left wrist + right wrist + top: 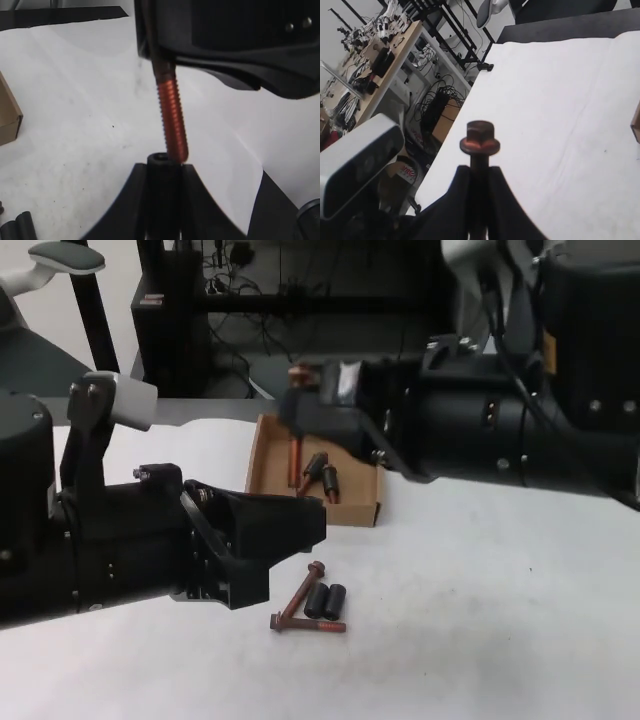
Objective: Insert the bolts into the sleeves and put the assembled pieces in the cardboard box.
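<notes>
1. The right gripper (479, 175) has its fingers clamped on a copper bolt (479, 141). The hex flange head stands clear above the fingertips.
2. From the left wrist view I see that same bolt hanging out of the right gripper, threads down and tilted a touch off upright.
3. The left gripper (163, 172) is pinched tight on a black sleeve (161, 161), held upright with the open end facing up.
4. The bolt's tip touches the sleeve's rim, off to one side. I can't tell whether it has entered the bore.
5. In the high view the two grippers meet in front of the cardboard box (262, 465), above the white bench (480, 590).
6. Two assembled pieces (322, 472) lie close together inside the box.
7. On the bench near the left gripper, two loose bolts (303, 590) form an angle, and two loose sleeves (326, 601) sit side by side between them.
8. For writing, I have a yellow sticker (548, 348) on the right arm and a red-printed label (409, 172) under the side desk. Both are too small for me to read.
</notes>
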### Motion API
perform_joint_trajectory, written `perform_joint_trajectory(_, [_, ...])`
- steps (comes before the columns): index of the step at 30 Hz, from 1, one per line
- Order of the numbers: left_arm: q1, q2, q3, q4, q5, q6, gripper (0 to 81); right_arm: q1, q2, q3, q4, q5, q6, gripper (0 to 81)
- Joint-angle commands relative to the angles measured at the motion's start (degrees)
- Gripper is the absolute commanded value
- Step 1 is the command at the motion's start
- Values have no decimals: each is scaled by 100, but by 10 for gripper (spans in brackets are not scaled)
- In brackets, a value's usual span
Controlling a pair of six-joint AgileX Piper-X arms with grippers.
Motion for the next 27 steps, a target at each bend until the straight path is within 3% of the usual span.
perform_joint_trajectory(1, [3, -34, -10, -118, 94, -9, 17, 23, -25, -51, -132, 35, -15, 4])
perform_joint_trajectory(27, [3, -150, -10, -118, -84, -301, 17, -16, -25, -51, -90, 183, -619, 4])
